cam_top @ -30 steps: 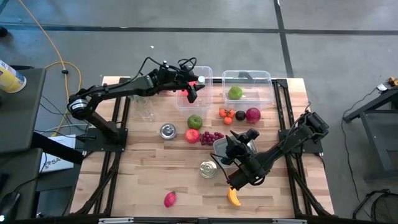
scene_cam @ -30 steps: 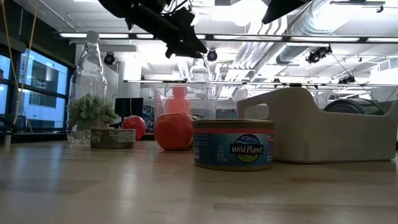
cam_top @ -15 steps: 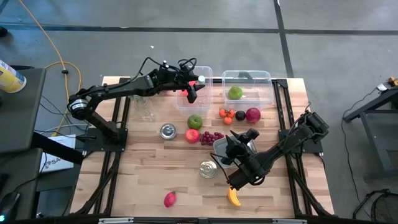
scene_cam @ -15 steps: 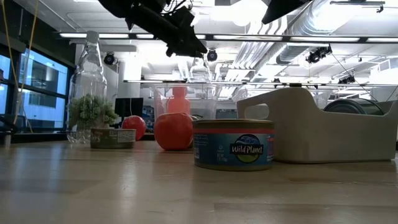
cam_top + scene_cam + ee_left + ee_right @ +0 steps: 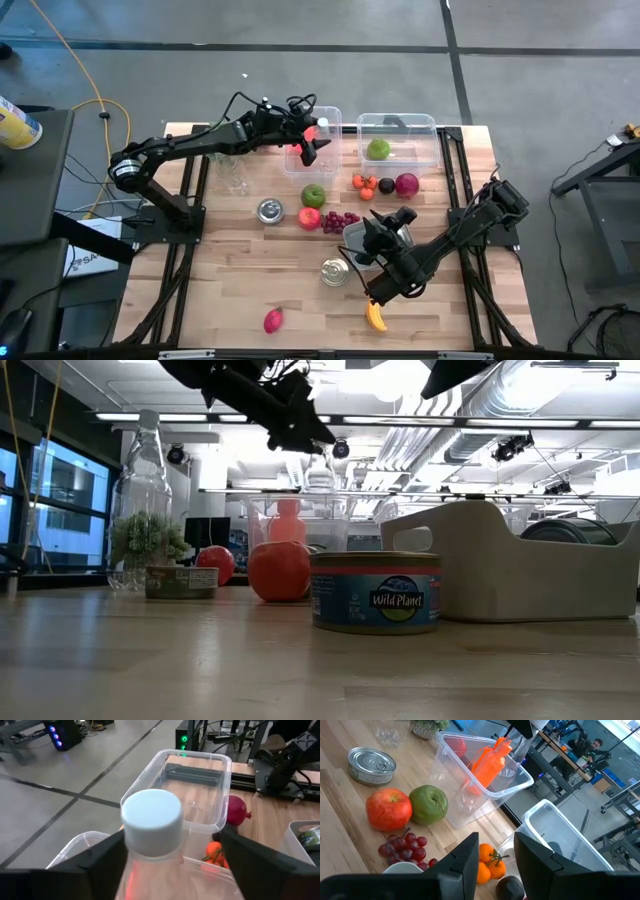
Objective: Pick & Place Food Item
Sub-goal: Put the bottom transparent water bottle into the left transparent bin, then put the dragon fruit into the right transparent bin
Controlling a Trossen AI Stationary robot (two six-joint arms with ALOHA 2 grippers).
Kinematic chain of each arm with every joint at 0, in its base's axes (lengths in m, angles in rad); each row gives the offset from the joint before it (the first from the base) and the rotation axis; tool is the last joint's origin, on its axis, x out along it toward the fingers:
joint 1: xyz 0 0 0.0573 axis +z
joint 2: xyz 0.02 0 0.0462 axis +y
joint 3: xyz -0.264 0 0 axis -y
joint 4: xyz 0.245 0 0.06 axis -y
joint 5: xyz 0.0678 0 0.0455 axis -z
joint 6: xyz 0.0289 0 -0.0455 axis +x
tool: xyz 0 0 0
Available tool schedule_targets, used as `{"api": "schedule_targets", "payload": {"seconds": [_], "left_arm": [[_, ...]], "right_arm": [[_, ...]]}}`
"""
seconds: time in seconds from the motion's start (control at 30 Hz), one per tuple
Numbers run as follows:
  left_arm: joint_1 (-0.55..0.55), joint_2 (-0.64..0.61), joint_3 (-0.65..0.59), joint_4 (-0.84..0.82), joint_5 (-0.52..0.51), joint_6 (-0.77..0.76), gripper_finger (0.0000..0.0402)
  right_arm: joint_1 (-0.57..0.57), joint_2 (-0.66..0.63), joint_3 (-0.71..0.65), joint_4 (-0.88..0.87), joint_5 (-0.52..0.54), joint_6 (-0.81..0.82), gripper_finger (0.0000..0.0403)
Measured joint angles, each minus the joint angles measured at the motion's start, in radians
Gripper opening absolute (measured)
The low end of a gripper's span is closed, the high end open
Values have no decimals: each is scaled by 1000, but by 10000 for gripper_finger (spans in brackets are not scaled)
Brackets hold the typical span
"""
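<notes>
1. Far-left of the table, we see a pink fruit [image 5: 273,320] at the near edge and a tin can [image 5: 269,210] mid-table, both well apart from either arm.
2. Left gripper [image 5: 309,141] hangs over the left clear bin [image 5: 335,114]. The red bottle [image 5: 151,815] sits inside that bin, a clear bottle's white cap right at the gripper. The gripper is opening to let go of the clear bottle.
3. Just in front of that bin: green apple [image 5: 314,195], red apple [image 5: 309,218] and grapes [image 5: 341,220], close together.
4. Second can [image 5: 334,272] lies nearer the front edge.
5. Right gripper [image 5: 372,234] waits over the white bowl [image 5: 353,238], narrowly parted and holding nothing, well apart from the bottle.
6. Banana [image 5: 376,317] lies at the front edge, beside the right arm.
7. Tangerines [image 5: 365,185], a dark plum [image 5: 386,186] and a pomegranate [image 5: 407,184] line up before the right clear bin [image 5: 432,122], which holds a green fruit [image 5: 378,149].
</notes>
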Motion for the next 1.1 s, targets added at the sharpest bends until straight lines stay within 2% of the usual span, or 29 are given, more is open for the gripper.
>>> {"api": "schedule_targets", "payload": {"seconds": [0.1, 0.2, 0.4, 0.5, 0.63, 0.77, 0.83, 1.0, 1.1], "left_arm": [[0, 0, 0, 3, -8, -35, 355], [0, -14, -2, 9, -28, -43, 378], [0, -50, -2, 30, -28, -37, 385], [0, -77, -2, 36, -28, 23, 386], [-36, -132, -2, 16, -28, 42, 386], [-164, -223, -1, -86, -32, 223, 386], [-254, -263, -1, -139, -77, 278, 386], [-495, -338, 0, -291, -271, 245, 386], [-624, -350, 0, -398, -294, 214, 386]], "right_arm": [[0, 0, 0, 0, 0, 0, 113], [0, 0, 0, 0, 0, 0, 113], [0, 0, 0, 7, -8, 0, 113], [0, 0, 0, 13, -25, 0, 113], [0, 0, 0, 17, -31, 0, 113], [1, 0, 0, 30, -49, 0, 113], [2, 0, 0, 31, -63, 0, 113], [2, 0, 0, 36, -96, 0, 113], [2, 0, 0, 51, -103, 0, 113]]}}
